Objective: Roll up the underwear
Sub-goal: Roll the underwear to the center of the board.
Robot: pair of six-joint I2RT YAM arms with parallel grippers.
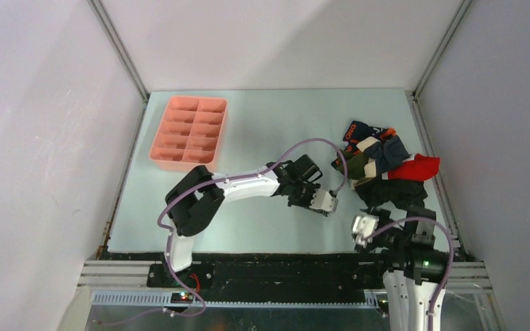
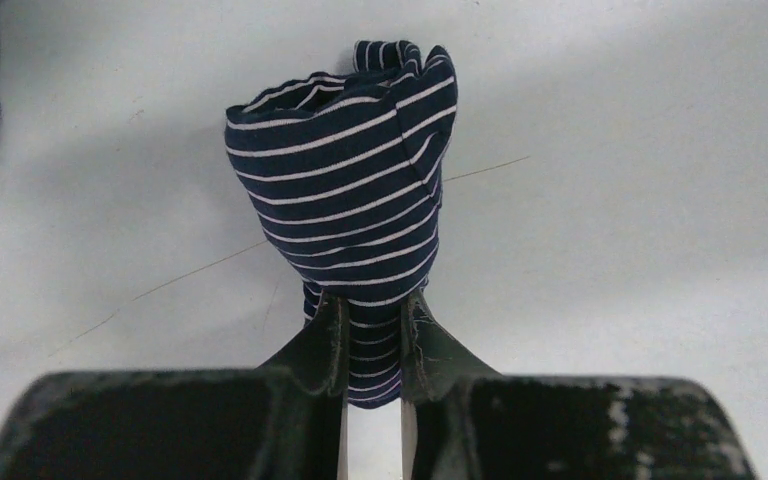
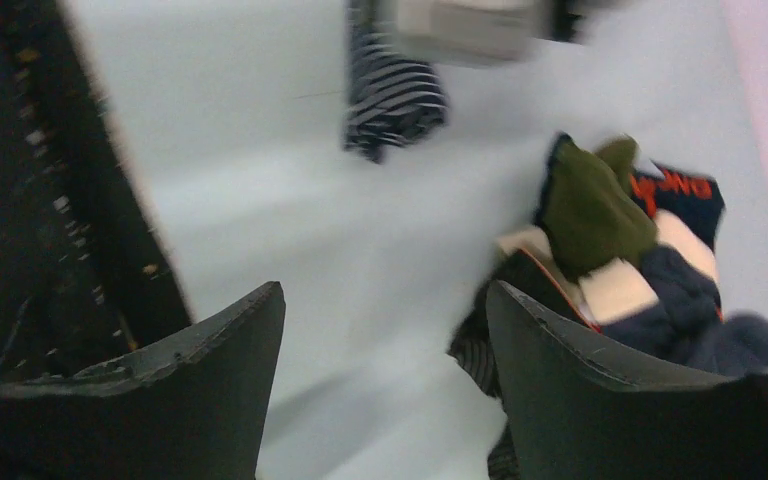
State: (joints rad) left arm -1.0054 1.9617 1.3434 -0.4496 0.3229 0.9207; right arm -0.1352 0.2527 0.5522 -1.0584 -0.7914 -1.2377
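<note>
Left wrist view: my left pincer (image 2: 372, 300) is clenched on the lower end of the striped brief (image 2: 345, 190), a dark navy cloth with thin white lines. The two fingers (image 2: 328, 335) press in on it from either side, with only a narrow gap left between them. Above the grip the cloth bunches into a loose, rounded bundle that widens toward its top, with the pale table (image 2: 610, 200) behind it. From the top camera, that left pincer (image 1: 331, 198) reaches out over the middle of the table (image 1: 262, 124), just beside the left edge of the pile of underwear (image 1: 385, 162), which lies heaped near the right edge. In the heap I can make out a red brief (image 1: 417, 167) on its right side and a dark one with orange lettering (image 1: 354, 131) at the far left. The pink tray (image 1: 179, 164) stands well apart, at the far left of the table. My right pincer (image 1: 359, 231) sits close to the near edge, below the pile. Its own camera is blurred, yet it shows the right pincer (image 3: 385, 290) released, jaws spread wide with nothing between them. Beyond them hangs the striped brief (image 3: 392, 95), and to the right lies the pile (image 3: 660, 290) with an olive brief (image 3: 590, 205) on top.
</note>
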